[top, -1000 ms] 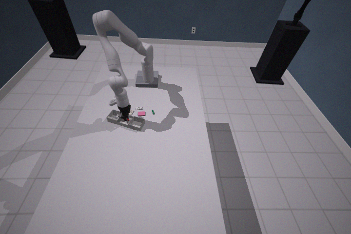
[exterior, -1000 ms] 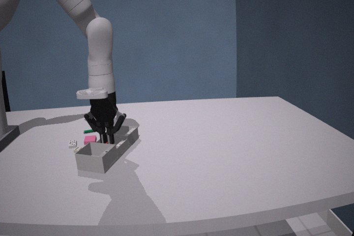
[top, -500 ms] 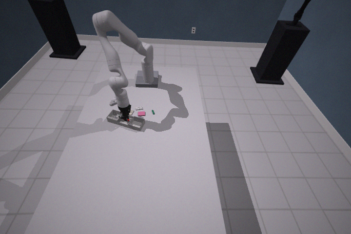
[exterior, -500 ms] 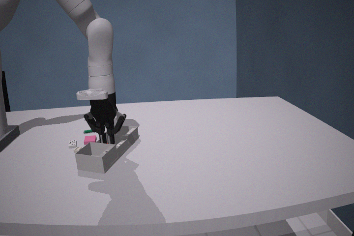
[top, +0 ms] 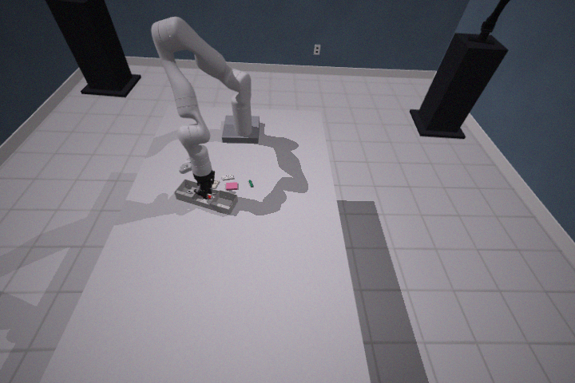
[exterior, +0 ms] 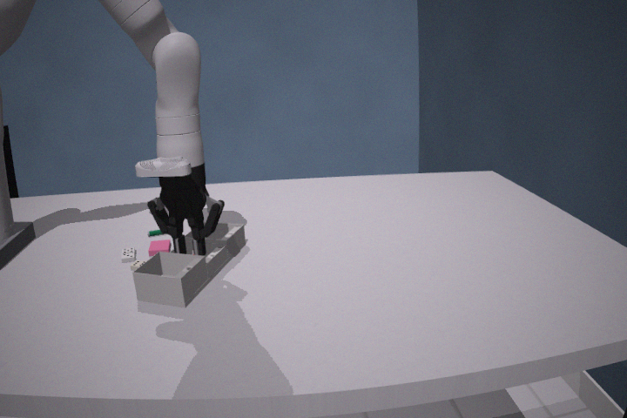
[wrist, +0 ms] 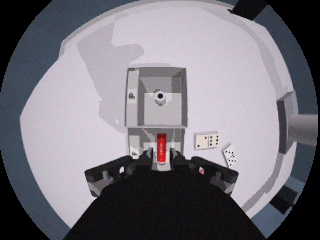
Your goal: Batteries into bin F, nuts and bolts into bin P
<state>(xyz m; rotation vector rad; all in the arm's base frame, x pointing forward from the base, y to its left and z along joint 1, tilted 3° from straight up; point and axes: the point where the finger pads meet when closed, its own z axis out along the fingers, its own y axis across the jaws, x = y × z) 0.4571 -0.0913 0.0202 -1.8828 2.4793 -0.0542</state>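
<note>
Bin P (top: 185,197) (exterior: 158,289) (wrist: 185,100), grey, square and open-topped, stands upright on the table at one end of a joined row; its letter is on a pale label strip. Inside lies a small metallic nut (wrist: 160,96), its dark hole facing up. Bin F (top: 204,204) (wrist: 181,142) adjoins it, likewise grey and upright. A red cylindrical battery (top: 209,196) (wrist: 161,147) with a pale end is within bin F's outline, lengthwise toward bin P; contact with the floor cannot be confirmed. A green cylinder, apparently a battery (top: 251,183) (exterior: 154,232), lies on its side on the table, outside the bins
</note>
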